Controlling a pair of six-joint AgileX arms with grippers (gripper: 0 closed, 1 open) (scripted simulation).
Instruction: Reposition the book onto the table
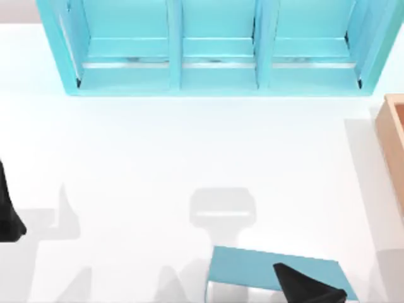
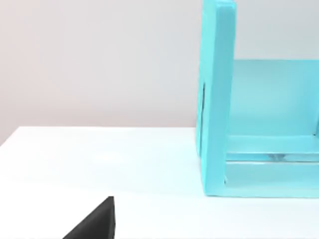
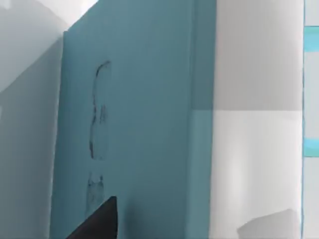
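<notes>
White table (image 1: 189, 151) mostly bare; bottom right of the top view, right gripper (image 1: 309, 290) holds the book (image 1: 252, 271) aloft, grip unclear, so an early release means a tumble.

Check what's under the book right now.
The book hangs above the bare white table, casting a shadow on it. The right end effector covers part of its cover; the surface directly beneath is hidden.
</notes>
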